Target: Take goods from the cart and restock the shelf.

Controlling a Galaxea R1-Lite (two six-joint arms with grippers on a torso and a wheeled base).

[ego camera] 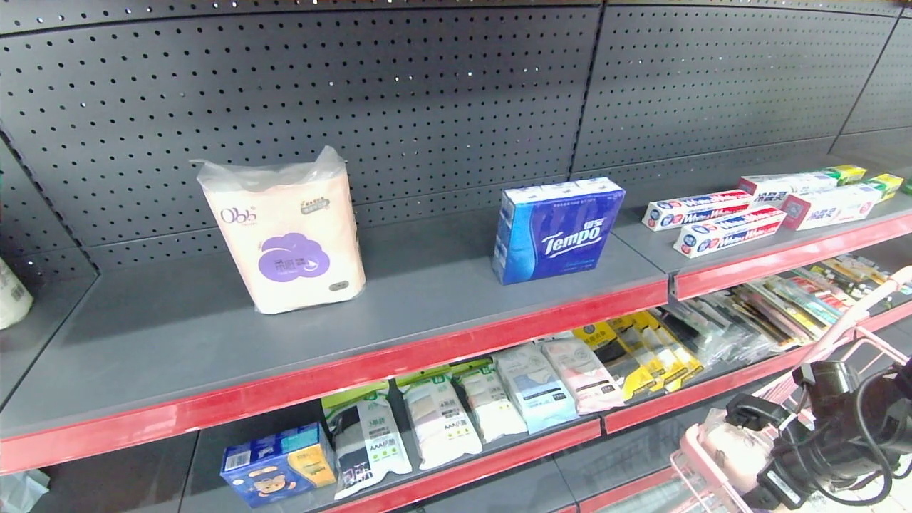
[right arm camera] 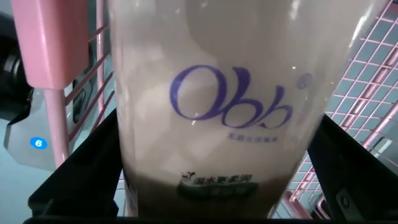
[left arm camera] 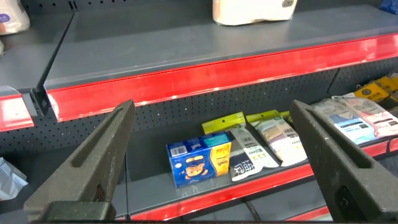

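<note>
A long grey shelf with a red front edge runs across in front of the robot. A pink wire cart stands low on the robot's right, in front of the shelf.

Under the top shelf is a lower shelf, also with a red edge. Flat packs lie on it in a row, leaning on each other.

A pale roll pack stands upright on the top shelf, toward the left. It has a purple cloud on its front. Another pale pack, the cart pack, is down inside the cart. It looks much like the roll pack and has purple letters on it.

A blue pack stands near the middle of the top shelf, well apart from the roll pack. To its right lie long toothpaste boxes, side by side. A small blue box sits at the left end of the lower shelf, just beside the flat packs.

The right jaws are down in the cart. They sit one on each side of the cart pack, open and not yet gripping it.

The left jaws are spread wide apart with nothing between them. They are in front of the lower shelf, pointing at the small blue box.
</note>
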